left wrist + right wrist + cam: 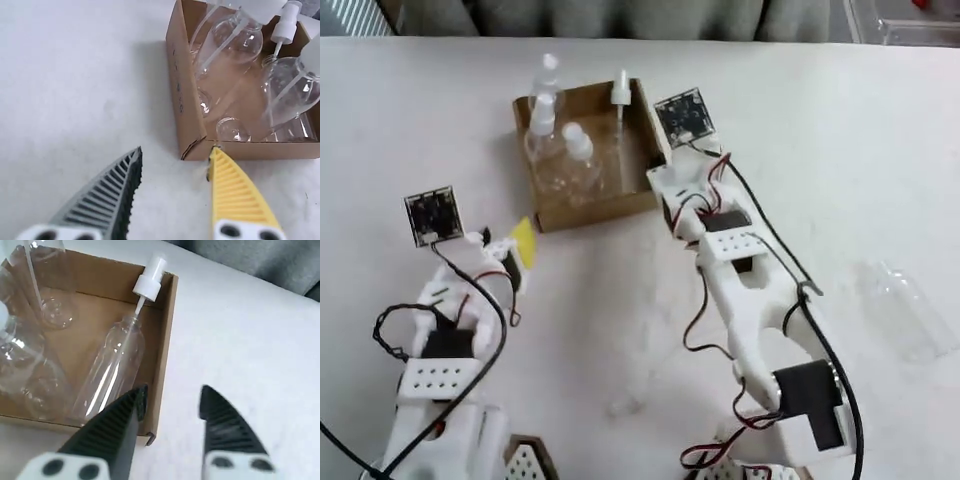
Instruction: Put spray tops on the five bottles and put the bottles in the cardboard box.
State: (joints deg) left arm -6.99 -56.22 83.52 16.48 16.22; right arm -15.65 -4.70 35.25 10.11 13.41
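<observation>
The cardboard box (642, 128) stands at the table's middle back and holds several clear bottles. Three upright ones (542, 112) (576, 152) carry white spray tops. A fourth bottle (112, 365) leans along the box's right wall, its spray top (150, 280) sitting raised above the neck on its tube. My left gripper (175, 156) is open just off the box's front left corner, with nothing between its grey and yellow fingers. My right gripper (172, 396) is open at the front right corner, its black fingers on either side of the box's right wall (165, 340).
Another clear bottle (910, 312) lies on the white table far right, apart from both arms. A small clear object (620, 405) rests on the table between the two arm bases. The table's back edge runs just behind the box.
</observation>
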